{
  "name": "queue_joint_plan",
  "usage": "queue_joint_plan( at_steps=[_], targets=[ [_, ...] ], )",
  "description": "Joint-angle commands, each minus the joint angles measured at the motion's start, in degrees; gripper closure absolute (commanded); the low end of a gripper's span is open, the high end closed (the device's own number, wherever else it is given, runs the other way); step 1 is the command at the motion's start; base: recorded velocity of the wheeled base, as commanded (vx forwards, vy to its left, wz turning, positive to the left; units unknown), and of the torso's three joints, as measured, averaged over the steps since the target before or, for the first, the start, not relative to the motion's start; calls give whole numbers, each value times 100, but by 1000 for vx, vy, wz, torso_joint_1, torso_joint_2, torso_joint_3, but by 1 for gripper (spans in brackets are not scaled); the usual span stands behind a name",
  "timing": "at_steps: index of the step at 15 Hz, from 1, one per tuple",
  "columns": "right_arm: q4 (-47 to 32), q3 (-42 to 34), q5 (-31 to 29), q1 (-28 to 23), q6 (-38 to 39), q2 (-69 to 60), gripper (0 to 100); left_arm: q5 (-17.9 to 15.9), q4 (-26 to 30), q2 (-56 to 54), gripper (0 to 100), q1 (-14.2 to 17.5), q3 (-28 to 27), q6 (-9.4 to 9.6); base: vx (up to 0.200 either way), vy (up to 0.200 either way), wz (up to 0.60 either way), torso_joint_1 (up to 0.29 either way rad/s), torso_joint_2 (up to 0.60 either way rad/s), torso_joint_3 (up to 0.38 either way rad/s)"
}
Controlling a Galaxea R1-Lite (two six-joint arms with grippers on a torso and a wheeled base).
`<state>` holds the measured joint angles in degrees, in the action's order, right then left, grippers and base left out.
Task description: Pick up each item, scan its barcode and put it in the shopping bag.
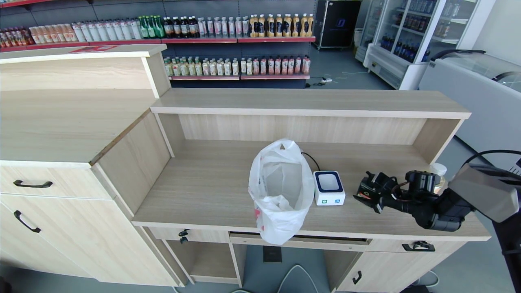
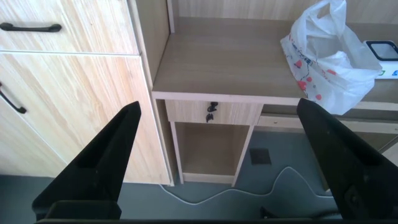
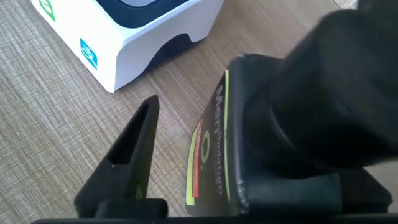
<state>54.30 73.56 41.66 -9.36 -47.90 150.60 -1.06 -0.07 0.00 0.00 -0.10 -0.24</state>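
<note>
A white plastic shopping bag (image 1: 281, 187) (image 2: 329, 56) stands open on the wooden counter (image 1: 211, 191). Just to its right sits a white barcode scanner (image 1: 329, 187) (image 3: 124, 31) with a dark window on top. Right of the scanner is a black box (image 1: 366, 194) (image 3: 227, 143) with a green and red label. My right gripper (image 1: 372, 191) is open around this box: one finger (image 3: 127, 165) stands a small gap away from its labelled face, the other is on its far side. My left gripper (image 2: 219, 107) hangs open and holds nothing, low in front of the counter's left end.
A white-capped jar (image 1: 438, 170) stands behind my right arm near the counter's right end. A raised ledge (image 1: 309, 103) runs along the back. A taller cabinet with drawers (image 1: 61, 134) (image 2: 68, 37) adjoins on the left. Drawers with handles sit under the counter.
</note>
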Motion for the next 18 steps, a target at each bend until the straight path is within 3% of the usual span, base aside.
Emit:
queue_joint_plan(
  at_steps=[1, 7, 12, 14, 16, 17, 18],
  targets=[
    [2, 18, -8, 13, 0, -22, 100, 1, -1, 0, 0, 0, 1, -2, 0, 0, 0, 0, 0, 0],
    [11, -26, 44, -118, 44, -576, 100, 1, -1, 0, 0, 0, 1, -2, 0, 0, 0, 0, 0, 0],
    [55, -1028, 458, -92, 211, -3292, 100, 1, -1, 0, 0, 0, 1, -2, 0, 0, 0, 0, 0, 0],
    [55, -1915, 458, 84, -774, -4364, 100, 1, -1, 0, 0, 0, 1, -2, 0, 0, 0, 0, 0, 0],
    [151, -3357, 739, 514, -2918, -5340, 100, 1, -1, 0, 0, 0, 1, -2, 0, 0, 0, 0, 0, 0],
    [187, -3691, 879, 637, -3481, -5524, 100, -8, -1, 0, 0, 0, 1, -2, 0, 0, 0, 0, 0, 0],
    [187, -4095, 941, 1033, -4773, -5937, 100, 1, -1, 0, 0, 0, 1, -2, 0, 0, 0, 0, 0, 0]
  ],
)
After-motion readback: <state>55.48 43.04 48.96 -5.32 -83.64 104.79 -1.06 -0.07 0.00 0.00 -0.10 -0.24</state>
